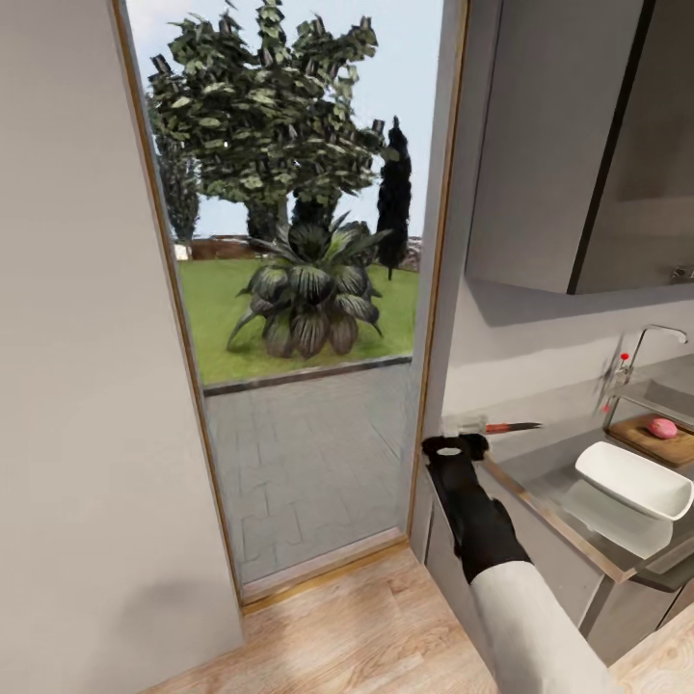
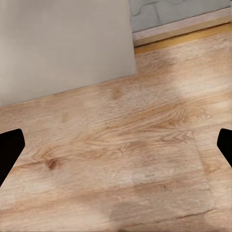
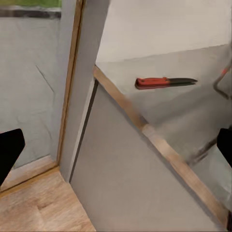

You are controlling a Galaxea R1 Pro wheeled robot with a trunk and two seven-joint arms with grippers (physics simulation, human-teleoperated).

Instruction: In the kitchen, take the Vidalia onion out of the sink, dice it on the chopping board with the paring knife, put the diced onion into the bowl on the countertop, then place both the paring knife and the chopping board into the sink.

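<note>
The paring knife, red-handled with a dark blade, lies on the grey countertop near its end by the doorway. My right gripper hovers at that end, just short of the knife, open with nothing between its fingers. In the right wrist view the knife lies ahead of the gripper on the countertop. Farther along, the pink Vidalia onion rests on the brown chopping board. In front of the board stands the white bowl. My left gripper is open above the wooden floor.
A chrome tap with a red knob rises behind the board beside the grey sink. Grey wall cabinets hang over the counter. A tall glass door onto a garden is straight ahead, with a grey wall at the left.
</note>
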